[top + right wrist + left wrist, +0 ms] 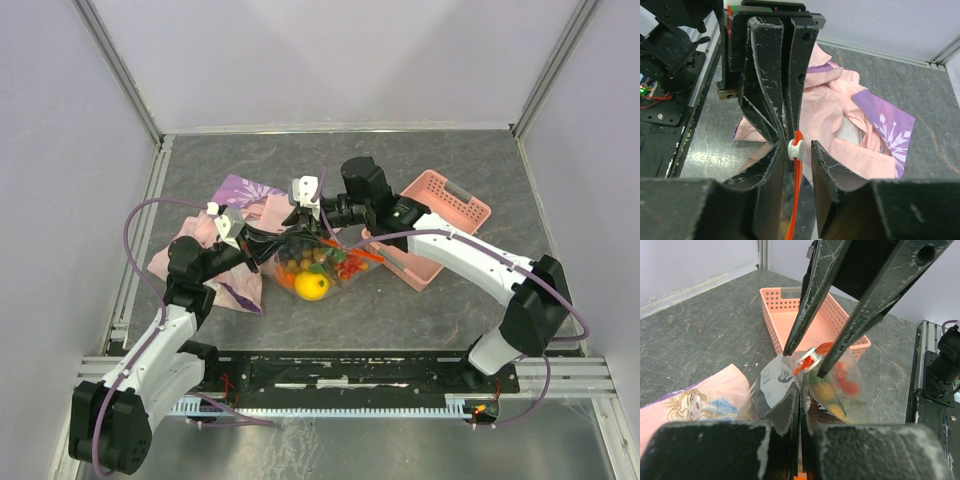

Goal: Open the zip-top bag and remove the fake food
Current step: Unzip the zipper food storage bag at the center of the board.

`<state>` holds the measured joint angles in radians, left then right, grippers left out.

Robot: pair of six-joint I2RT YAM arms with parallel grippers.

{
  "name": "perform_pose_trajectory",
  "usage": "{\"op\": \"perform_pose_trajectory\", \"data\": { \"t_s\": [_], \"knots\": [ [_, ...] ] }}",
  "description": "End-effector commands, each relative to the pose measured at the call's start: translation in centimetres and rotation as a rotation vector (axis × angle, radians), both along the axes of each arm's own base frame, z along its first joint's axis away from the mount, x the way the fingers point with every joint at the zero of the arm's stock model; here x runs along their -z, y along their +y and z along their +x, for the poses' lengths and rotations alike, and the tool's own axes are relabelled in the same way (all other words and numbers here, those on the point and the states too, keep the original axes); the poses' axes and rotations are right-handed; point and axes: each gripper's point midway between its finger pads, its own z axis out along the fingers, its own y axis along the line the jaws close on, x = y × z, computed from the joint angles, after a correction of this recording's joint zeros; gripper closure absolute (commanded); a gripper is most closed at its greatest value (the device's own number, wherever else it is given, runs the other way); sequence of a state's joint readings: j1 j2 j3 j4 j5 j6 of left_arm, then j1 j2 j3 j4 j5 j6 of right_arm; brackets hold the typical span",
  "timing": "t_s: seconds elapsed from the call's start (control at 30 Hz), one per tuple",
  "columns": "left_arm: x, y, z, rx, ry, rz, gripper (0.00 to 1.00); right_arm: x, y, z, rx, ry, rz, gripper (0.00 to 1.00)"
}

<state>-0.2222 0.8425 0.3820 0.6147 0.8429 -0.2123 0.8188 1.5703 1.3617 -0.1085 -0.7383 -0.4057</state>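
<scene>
1. Right fingers (814, 152), half-parted, straddle the white zip slider (796, 148), gripping nothing yet
2. Left fingers (799, 405), closed tight, pin the clear crinkly zip-top bag (325, 262), small plastic fake fruit (312, 285) inside, mid-counter (450, 330)
3. Unzipping step: I'd pinch the slider, then drag

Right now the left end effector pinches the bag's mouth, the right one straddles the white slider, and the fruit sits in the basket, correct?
No: the top external view shows the fake food inside the zip-top bag, not in the pink basket. The left end effector's pinch and the right end effector's straddle of the white slider stand.
</scene>
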Motion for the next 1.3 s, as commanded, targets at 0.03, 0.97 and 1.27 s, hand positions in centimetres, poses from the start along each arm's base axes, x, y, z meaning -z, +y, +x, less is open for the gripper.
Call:
{"op": "perform_pose_trajectory", "data": {
  "t_s": [0.03, 0.97, 1.27],
  "knots": [
    [-2.5, -0.1, -0.6, 0.018, -0.080, -0.044, 0.97, -2.2, 0.6, 0.9, 0.023, -0.073, 0.036, 0.73],
    [-2.8, -0.5, -0.4, 0.116, -0.243, 0.170, 0.58, -3.5, -0.8, 0.0, 0.017, -0.032, -0.005, 0.97],
    [-2.0, -0.4, -0.7, 0.111, -0.208, 0.158, 0.67, -3.4, -0.7, 0.3, 0.017, -0.023, -0.009, 0.98]
  ]
}}
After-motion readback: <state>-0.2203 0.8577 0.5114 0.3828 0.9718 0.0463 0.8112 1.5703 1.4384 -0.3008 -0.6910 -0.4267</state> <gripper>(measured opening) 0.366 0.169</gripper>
